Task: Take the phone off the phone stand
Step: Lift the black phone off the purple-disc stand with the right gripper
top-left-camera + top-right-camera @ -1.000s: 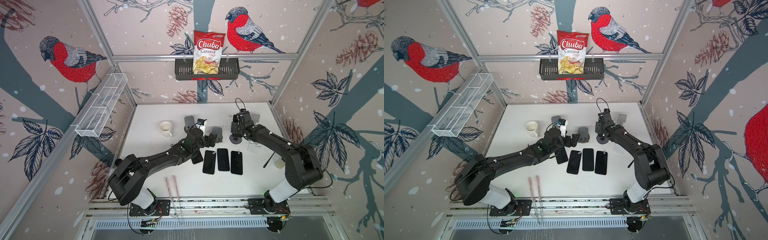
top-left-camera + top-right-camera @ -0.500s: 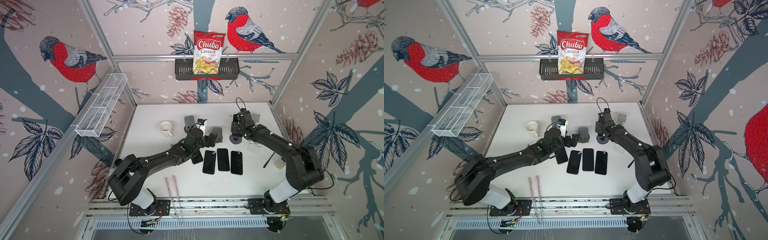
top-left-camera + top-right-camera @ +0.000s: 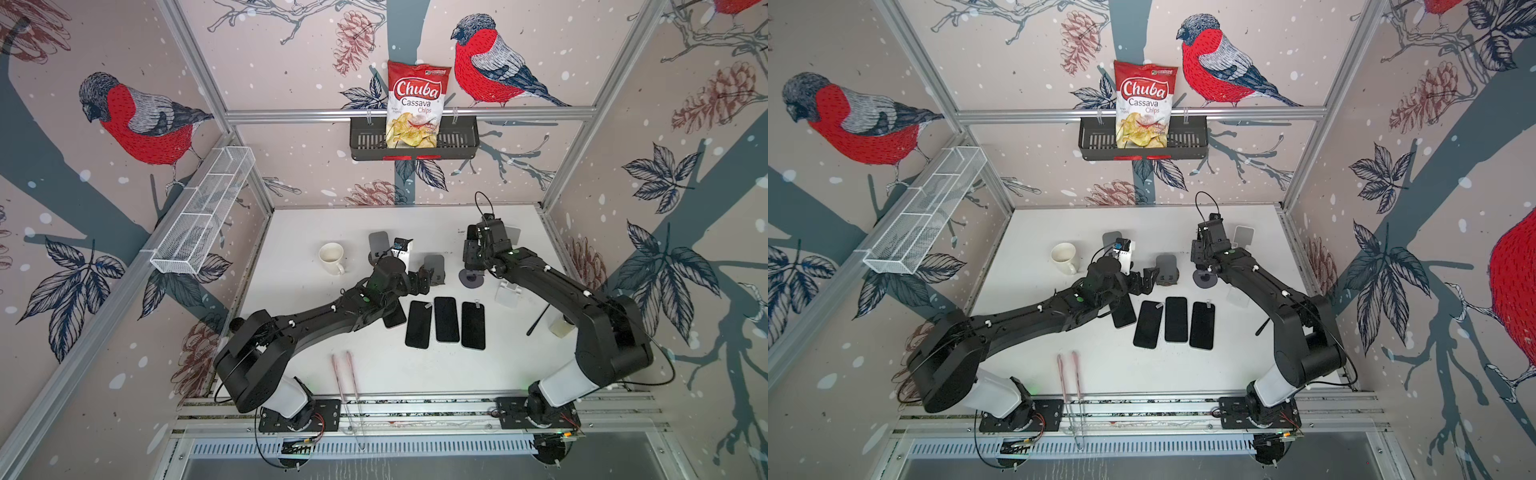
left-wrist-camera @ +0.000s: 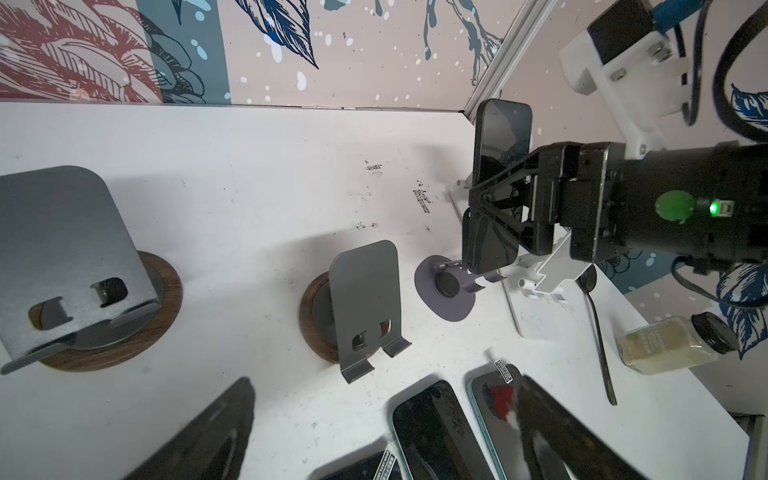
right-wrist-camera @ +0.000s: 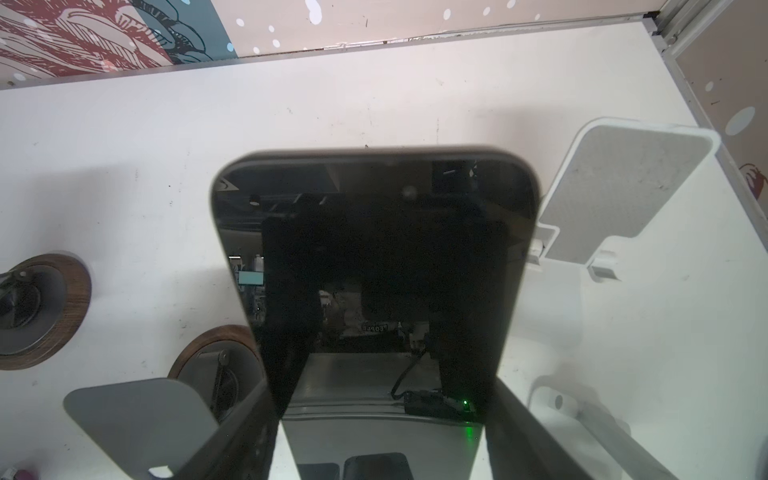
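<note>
Phone (image 4: pixel 503 129) upright, right of centre. Left pincer (image 3: pixel 422 279) spread wide, empty, by grey stand (image 4: pixel 365 299). Phone's foot at purple stand (image 4: pixel 428 301) cradle; clearance unclear. Right pincer (image 4: pixel 492 208) clamps phone's edges. Risk: skewed lift hooks cradle lip, drags stand, loosens grip.

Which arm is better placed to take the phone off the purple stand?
Right. The right claw is shut on the phone at the purple stand; the left claw is open beside a grey stand.
</note>
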`<state>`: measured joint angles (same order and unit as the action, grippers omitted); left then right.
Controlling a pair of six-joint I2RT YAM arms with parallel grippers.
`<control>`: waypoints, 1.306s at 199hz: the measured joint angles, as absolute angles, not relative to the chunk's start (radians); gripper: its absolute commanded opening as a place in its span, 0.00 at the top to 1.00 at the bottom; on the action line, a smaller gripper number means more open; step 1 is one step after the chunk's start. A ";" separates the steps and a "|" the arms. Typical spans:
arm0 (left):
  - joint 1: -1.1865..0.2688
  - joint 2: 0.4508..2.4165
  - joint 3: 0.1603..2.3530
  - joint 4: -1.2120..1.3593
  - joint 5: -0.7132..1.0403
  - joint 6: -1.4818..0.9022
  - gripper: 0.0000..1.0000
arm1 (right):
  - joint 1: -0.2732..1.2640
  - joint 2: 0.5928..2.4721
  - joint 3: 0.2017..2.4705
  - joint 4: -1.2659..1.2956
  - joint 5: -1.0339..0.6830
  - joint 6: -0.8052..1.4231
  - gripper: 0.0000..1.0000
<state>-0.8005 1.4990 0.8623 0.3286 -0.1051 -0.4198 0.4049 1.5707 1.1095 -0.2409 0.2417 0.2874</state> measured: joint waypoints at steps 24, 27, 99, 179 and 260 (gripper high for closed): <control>-0.801 1.491 0.850 0.329 -0.105 -0.420 0.04 | 0.405 1.563 1.115 -0.245 0.230 0.287 0.35; -0.801 1.490 0.849 0.329 -0.105 -0.420 0.04 | 0.405 1.562 1.116 -0.245 0.230 0.287 0.35; -0.801 1.457 0.819 0.331 -0.109 -0.421 0.04 | 0.414 1.531 1.137 -0.257 0.208 0.288 0.35; -0.801 1.425 0.784 0.336 -0.113 -0.422 0.04 | 0.456 1.482 1.141 -0.302 0.202 0.288 0.35; -0.801 1.403 0.762 0.362 -0.116 -0.421 0.04 | 0.482 1.403 1.072 -0.370 0.198 0.315 0.36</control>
<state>-0.8005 1.4029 0.7616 0.3622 -0.1158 -0.4213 0.4820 1.4033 1.0718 -0.3702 0.1978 0.3153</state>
